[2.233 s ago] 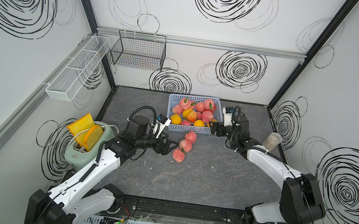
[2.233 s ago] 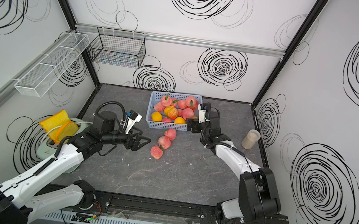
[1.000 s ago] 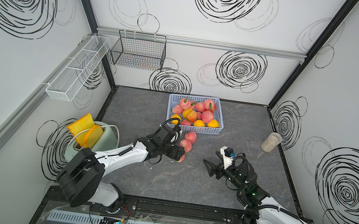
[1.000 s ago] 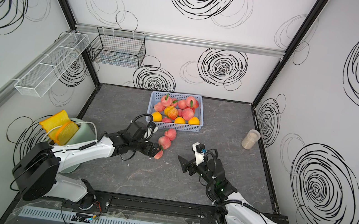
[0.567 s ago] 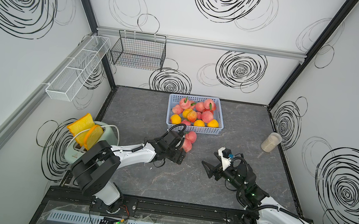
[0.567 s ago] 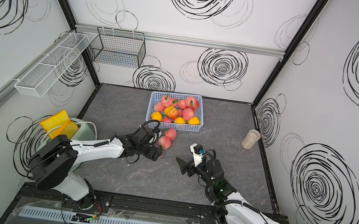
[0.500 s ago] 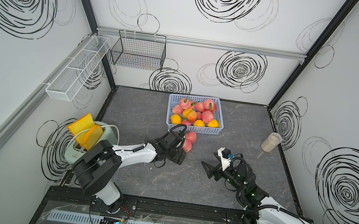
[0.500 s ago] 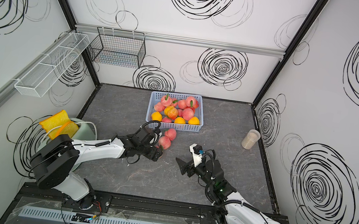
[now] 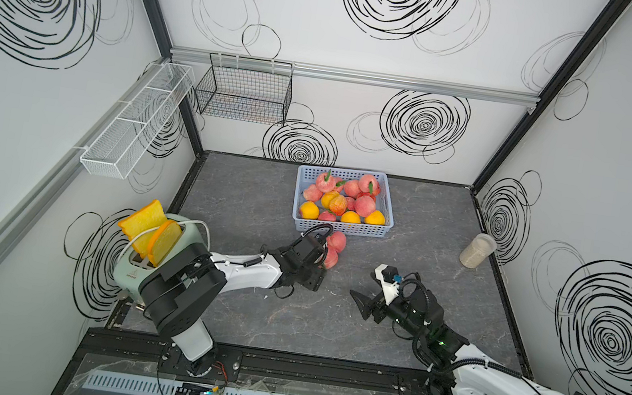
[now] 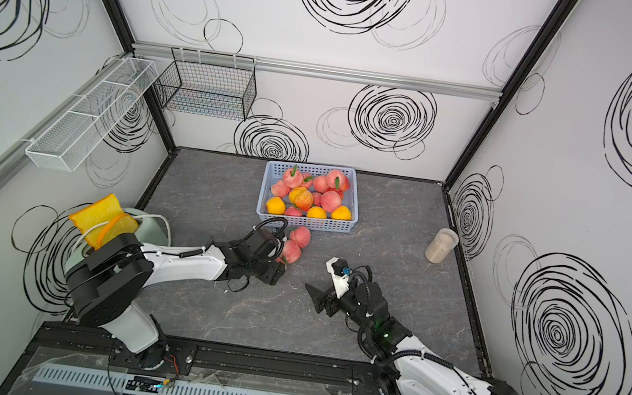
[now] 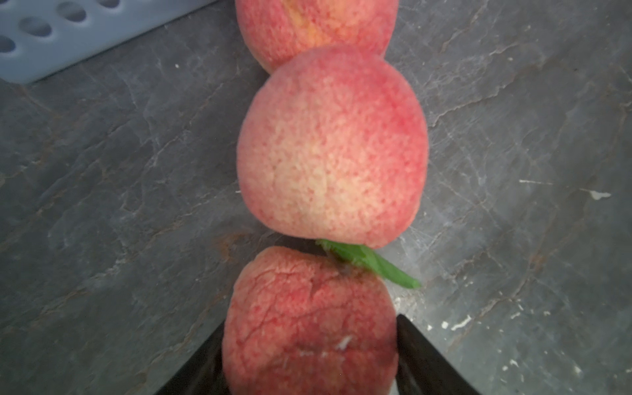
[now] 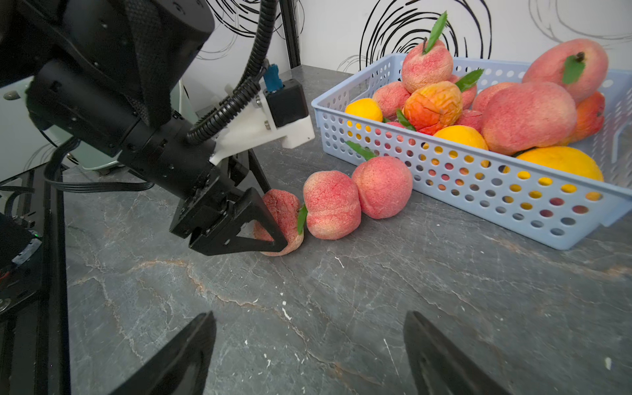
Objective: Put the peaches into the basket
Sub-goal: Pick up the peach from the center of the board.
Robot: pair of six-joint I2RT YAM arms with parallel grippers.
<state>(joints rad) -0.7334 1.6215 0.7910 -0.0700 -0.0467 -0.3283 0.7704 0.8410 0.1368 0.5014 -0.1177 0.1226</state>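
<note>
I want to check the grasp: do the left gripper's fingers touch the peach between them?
Touching. In the left wrist view both black fingers lie flush against the sides of the peach, no gap showing.

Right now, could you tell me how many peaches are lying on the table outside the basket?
3: gripped peach in the left gripper, middle peach right beside it, far peach by the basket. None seems hidden.

Your left gripper (image 12: 277,219) sits low near the basket (image 12: 478,191), jaws pressing a peach (image 12: 284,205); your right gripper (image 12: 309,328) hovers farther off, jaws spread.
</note>
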